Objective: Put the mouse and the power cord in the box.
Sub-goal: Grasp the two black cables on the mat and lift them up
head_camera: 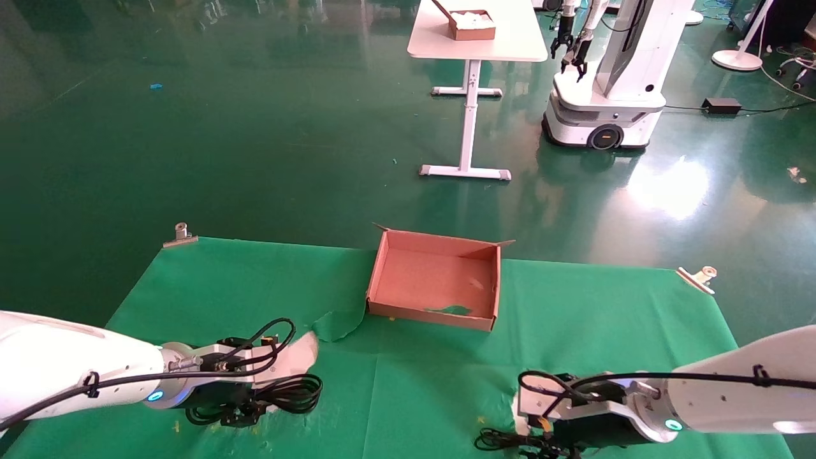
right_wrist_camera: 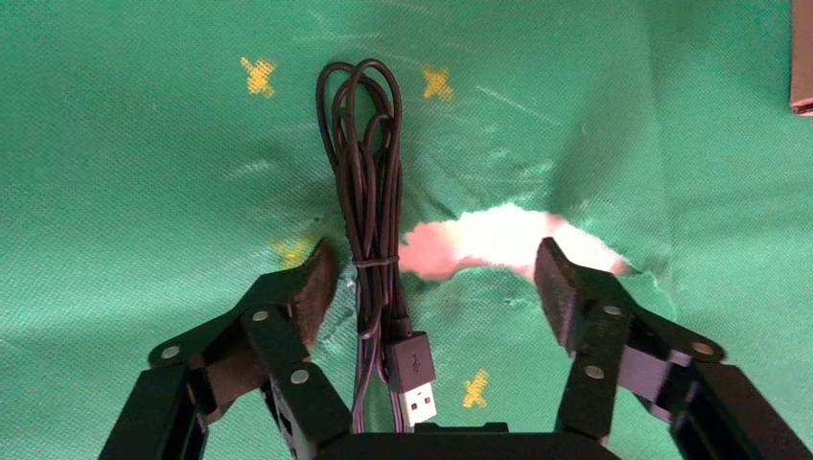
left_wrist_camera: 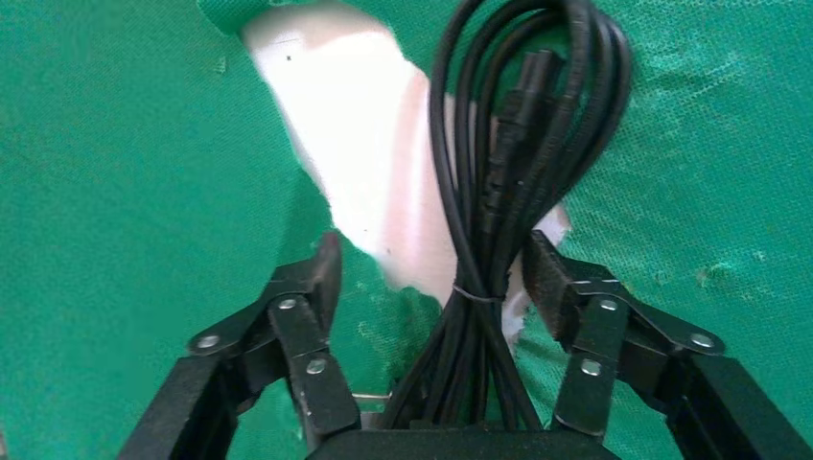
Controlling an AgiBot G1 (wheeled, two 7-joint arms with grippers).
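with the empty cardboard box (head_camera: 433, 280) at 12 o'clock, the left gripper (left_wrist_camera: 431, 278) straddles the power cord (left_wrist_camera: 508, 182) and the right gripper (right_wrist_camera: 431, 278) the mouse cable (right_wrist_camera: 369, 182), jaws apart, and closing may snag the torn green cloth (head_camera: 446, 382).

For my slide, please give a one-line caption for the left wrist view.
Left gripper with open jaws astride the bundled power cord on the torn green cloth.
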